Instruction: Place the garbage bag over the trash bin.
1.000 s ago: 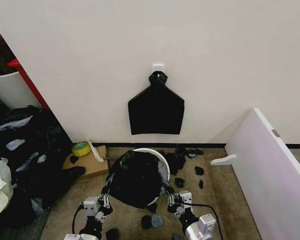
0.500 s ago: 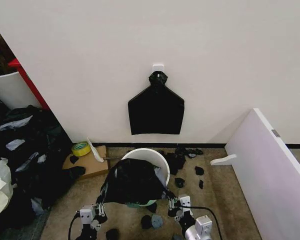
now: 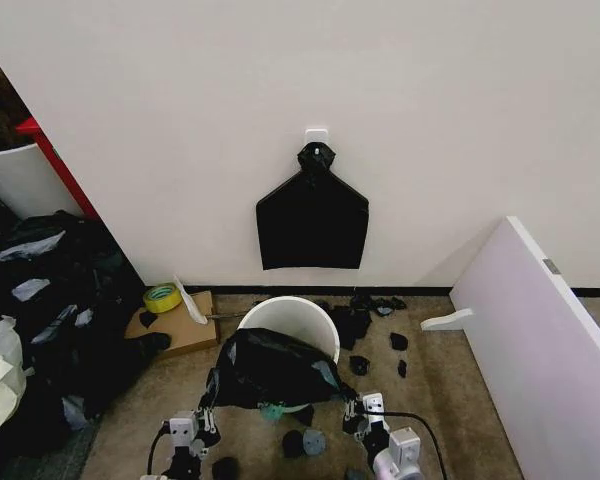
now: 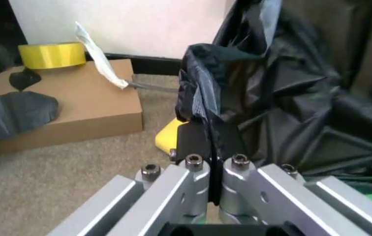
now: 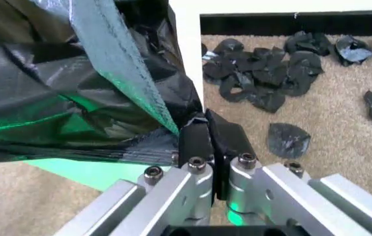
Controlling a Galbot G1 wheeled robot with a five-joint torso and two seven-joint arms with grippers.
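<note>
Two grippers stretch the bag in front of the bin

We hold the garbage bag (image 3: 270, 368) by its edges: our left gripper (image 3: 206, 413) has its fingers (image 4: 196, 142) pinched tight on one side, our right gripper (image 3: 352, 405) clamps the other. The bag hangs stretched between them against the near side of the trash bin (image 3: 290, 317), whose white rim stands uncovered behind it on the carpet (image 3: 450, 400)

No legible text, labels, brands, numbers or signs anywhere. Yellow tape roll (image 4: 52, 54): plain, no printing readable. Cardboard box (image 4: 61, 105): plain brown faces, unmarked. Trash bin (image 3: 289, 318): plain white wall, no lettering. Garbage bag (image 3: 270, 368): glossy black, unprinted.
</note>
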